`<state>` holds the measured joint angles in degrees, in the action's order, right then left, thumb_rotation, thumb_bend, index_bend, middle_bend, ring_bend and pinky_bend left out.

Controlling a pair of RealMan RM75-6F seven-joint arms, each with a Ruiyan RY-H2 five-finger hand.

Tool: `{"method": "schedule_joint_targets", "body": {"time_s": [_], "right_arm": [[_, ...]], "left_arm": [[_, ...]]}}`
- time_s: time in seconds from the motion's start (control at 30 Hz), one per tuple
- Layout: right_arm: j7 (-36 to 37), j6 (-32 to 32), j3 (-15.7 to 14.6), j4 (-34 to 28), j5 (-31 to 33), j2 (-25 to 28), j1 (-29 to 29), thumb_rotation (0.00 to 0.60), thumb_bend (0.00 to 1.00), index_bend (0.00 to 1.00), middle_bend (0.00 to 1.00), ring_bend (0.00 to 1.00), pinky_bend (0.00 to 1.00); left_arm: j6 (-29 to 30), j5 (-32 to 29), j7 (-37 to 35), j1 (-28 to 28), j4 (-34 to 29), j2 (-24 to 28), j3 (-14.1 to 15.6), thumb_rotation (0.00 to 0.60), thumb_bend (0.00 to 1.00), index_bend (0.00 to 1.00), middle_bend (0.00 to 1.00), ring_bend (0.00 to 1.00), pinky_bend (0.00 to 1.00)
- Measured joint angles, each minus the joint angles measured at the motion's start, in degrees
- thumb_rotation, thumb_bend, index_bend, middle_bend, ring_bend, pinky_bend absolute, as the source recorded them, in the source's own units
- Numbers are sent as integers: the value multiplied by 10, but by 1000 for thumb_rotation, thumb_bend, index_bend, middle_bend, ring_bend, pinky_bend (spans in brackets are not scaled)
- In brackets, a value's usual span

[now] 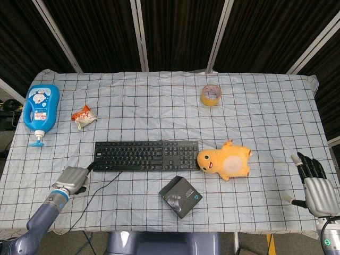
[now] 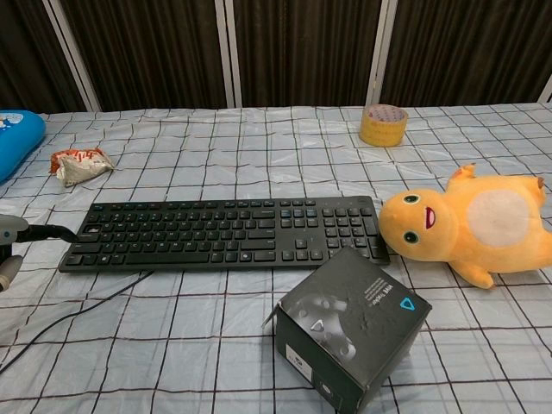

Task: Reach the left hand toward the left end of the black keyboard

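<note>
The black keyboard (image 1: 146, 155) lies across the middle of the checked cloth, also seen in the chest view (image 2: 224, 235). My left hand (image 1: 74, 179) is at its near-left corner, silver back up and holding nothing. One dark fingertip (image 2: 50, 231) reaches to the keyboard's left end; I cannot tell whether it touches. In the chest view only the edge of the left hand (image 2: 10, 235) shows. My right hand (image 1: 315, 187) rests near the right front edge of the table, fingers spread and empty.
The keyboard's cable (image 1: 94, 192) runs to the front edge beside the left hand. A dark box (image 1: 180, 196) and a yellow plush toy (image 1: 226, 162) lie right of it. A blue bottle (image 1: 40, 109), a snack wrapper (image 1: 84, 116) and a tape roll (image 1: 211, 95) lie further back.
</note>
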<state>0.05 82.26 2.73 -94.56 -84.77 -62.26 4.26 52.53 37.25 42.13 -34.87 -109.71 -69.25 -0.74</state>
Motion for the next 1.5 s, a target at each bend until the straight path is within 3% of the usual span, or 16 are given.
{"method": "schedule_joint_targets", "body": {"time_s": [0.77, 1.27, 1.37, 1.47, 1.5], "right_arm": [[0, 2, 0, 1, -1, -1, -1, 600, 76, 33, 0, 0, 0], [0, 2, 0, 1, -1, 0, -1, 600, 76, 33, 0, 0, 0], [0, 2, 0, 1, -2, 0, -1, 600, 76, 33, 0, 0, 0], [0, 3, 0, 1, -2, 0, -1, 600, 77, 33, 0, 0, 0], [0, 3, 0, 1, -3, 0, -1, 600, 77, 33, 0, 0, 0]], "left_arm": [[11, -65, 1, -51, 35, -46, 28, 600, 908, 53, 902, 820, 583], [42, -33, -20, -56, 7, -35, 31, 600, 907, 77, 881, 797, 571], [74, 3, -28, -49, -6, -28, 27, 600, 865, 70, 786, 705, 496], [114, 55, -46, -34, -22, -19, 22, 600, 713, 19, 517, 468, 361], [131, 81, -57, -25, -28, -15, 21, 600, 644, 4, 382, 358, 300]]}}
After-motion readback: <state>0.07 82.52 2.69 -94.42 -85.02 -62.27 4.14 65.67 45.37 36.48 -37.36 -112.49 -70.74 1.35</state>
